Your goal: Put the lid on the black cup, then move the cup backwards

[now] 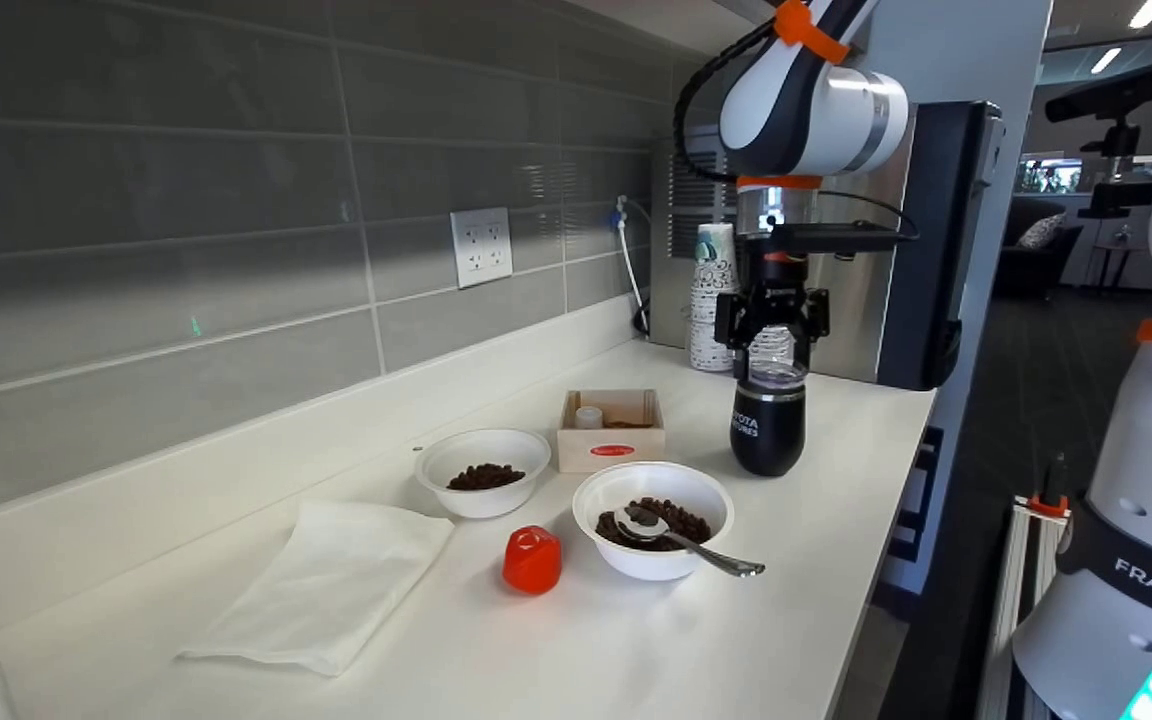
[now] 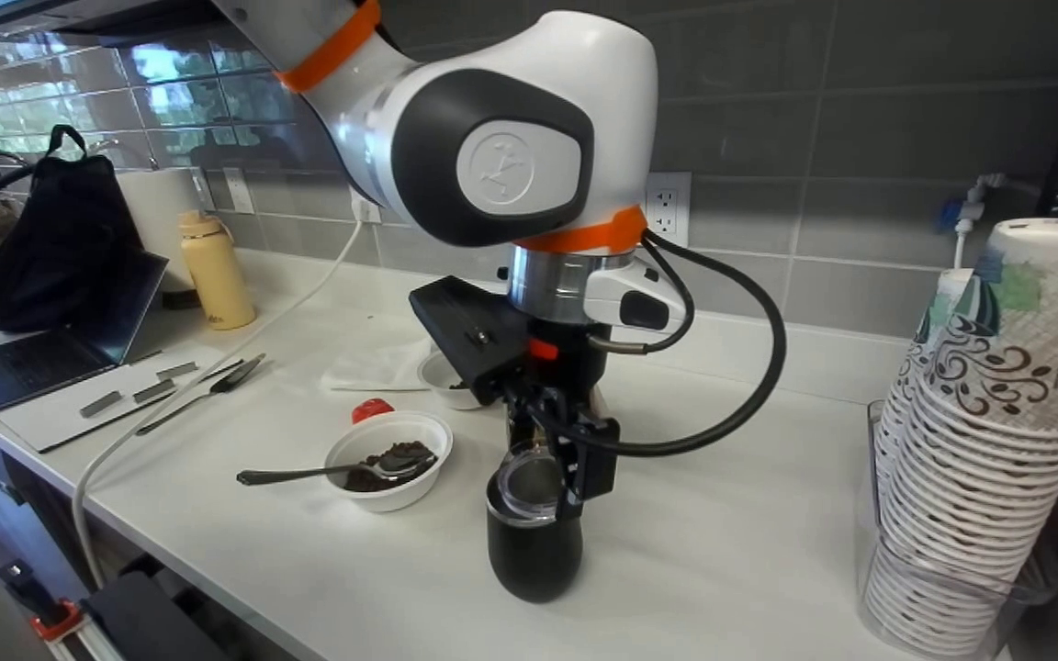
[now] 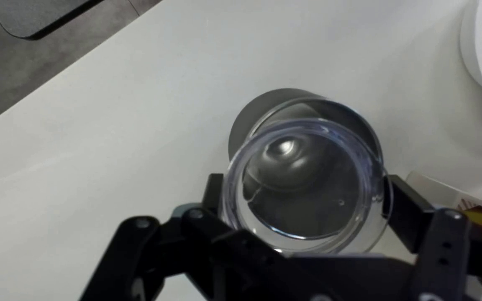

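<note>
Black two-finger gripper (image 1: 773, 370) pinched a clear round plastic lid (image 3: 306, 188); glossy black cylindrical cup (image 1: 769, 437) stood upright on the white countertop (image 1: 736, 650) just below the gripper, lid right at its mouth, couldn't tell if touching the rim

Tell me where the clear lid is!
In the wrist view, the clear lid is right of centre, in the gripper; both exterior views show it over the black cup.

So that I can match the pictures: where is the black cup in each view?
In an exterior view: black cup right of centre.
In an exterior view: black cup below centre.
Wrist view: black cup just right of centre, partly behind the clear lid.
Shared landmark: that lid, between the fingers.
</note>
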You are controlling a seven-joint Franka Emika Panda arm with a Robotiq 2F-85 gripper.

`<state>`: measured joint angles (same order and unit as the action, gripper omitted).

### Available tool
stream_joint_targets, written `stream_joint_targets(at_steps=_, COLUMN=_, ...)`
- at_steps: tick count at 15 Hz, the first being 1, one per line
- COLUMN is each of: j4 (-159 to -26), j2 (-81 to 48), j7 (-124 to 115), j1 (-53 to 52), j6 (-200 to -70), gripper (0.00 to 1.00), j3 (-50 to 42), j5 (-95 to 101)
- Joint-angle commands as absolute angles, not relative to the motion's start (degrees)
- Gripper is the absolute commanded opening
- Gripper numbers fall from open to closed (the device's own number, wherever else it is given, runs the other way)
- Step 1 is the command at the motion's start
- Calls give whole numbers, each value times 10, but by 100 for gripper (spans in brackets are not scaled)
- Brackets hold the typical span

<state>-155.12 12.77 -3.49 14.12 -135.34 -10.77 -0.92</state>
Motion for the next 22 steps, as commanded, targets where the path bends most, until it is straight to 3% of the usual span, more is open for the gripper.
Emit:
stream_joint_targets(at_steps=1, j4=-1549, j2=122, j7=-36, j1=132, j6=-1368, gripper=67, j3=-107, j5=-16)
stream_joint_targets(at_steps=22, j4=-1556, j2=122, j7=-59, j1=131, j6=-1367, gripper=67, j3=-93, j5=3)
